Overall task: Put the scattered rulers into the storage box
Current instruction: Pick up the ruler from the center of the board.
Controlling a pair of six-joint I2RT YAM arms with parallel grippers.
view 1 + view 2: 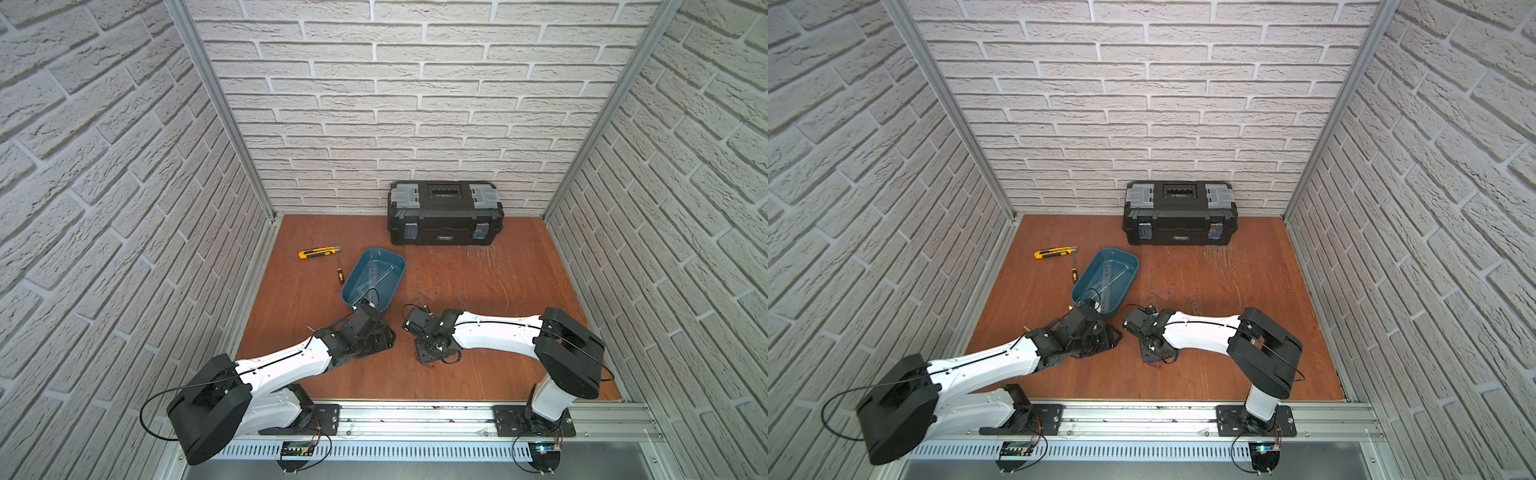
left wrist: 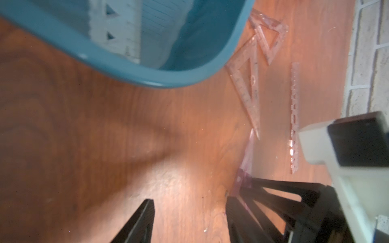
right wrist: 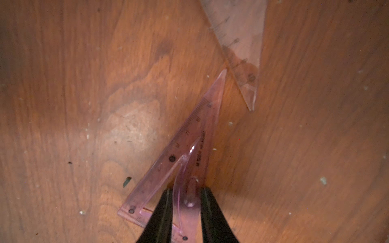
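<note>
Right end effector point(image 3: 185, 189) straddles purple set square point(image 3: 189, 134), grip unclear, tip ahead; left end effector point(image 2: 189, 201) gapes empty.

3 set squares point(image 2: 242, 88) and 1 straight ruler point(image 2: 294, 109) outside 1 storage box point(image 1: 359, 272), 1 toolbox point(image 1: 444, 224), 1 utility knife point(image 1: 316, 252), 1 screwdriver point(image 1: 340, 274)

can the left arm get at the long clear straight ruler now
Doubtful: the long clear straight ruler lies beyond the right gripper, straddling a purple triangular set square, between it and the open left gripper.

Wooden table point(image 1: 519, 311): rulers point(image 2: 244, 92), storage box point(image 1: 392, 291), toolbox point(image 1: 444, 216)
</note>
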